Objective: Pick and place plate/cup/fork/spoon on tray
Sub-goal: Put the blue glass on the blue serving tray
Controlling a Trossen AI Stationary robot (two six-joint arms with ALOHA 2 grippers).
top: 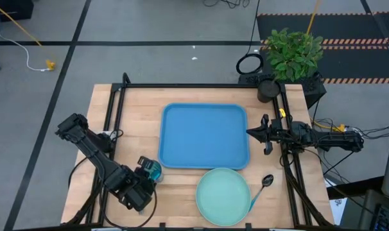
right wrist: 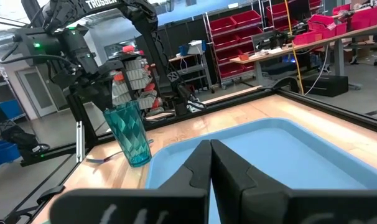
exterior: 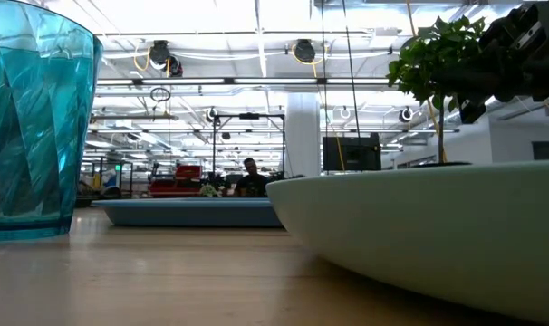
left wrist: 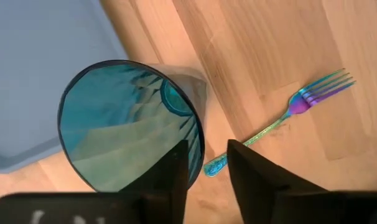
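Observation:
The teal cup (top: 154,171) stands upright on its base on the table, off the tray's near left corner; it also shows in the low view (exterior: 30,118) and the right wrist view (right wrist: 130,134). My left gripper (left wrist: 207,168) is open above it, one finger (left wrist: 176,171) inside the rim and one (left wrist: 254,174) outside, with the cup wall (left wrist: 200,149) in the gap. The fork (left wrist: 288,112) lies flat beside the cup. The blue tray (top: 204,136) lies mid-table. The mint plate (top: 223,196) and the spoon (top: 265,183) lie near the front edge. My right gripper (right wrist: 210,149) is shut and empty over the tray's right rim.
A black frame (top: 181,85) runs around the table's far and side edges. A potted plant (top: 292,51) stands at the far right corner. The spoon's blue handle (top: 253,202) lies along the plate's right rim. Bare wood (top: 133,122) shows left of the tray.

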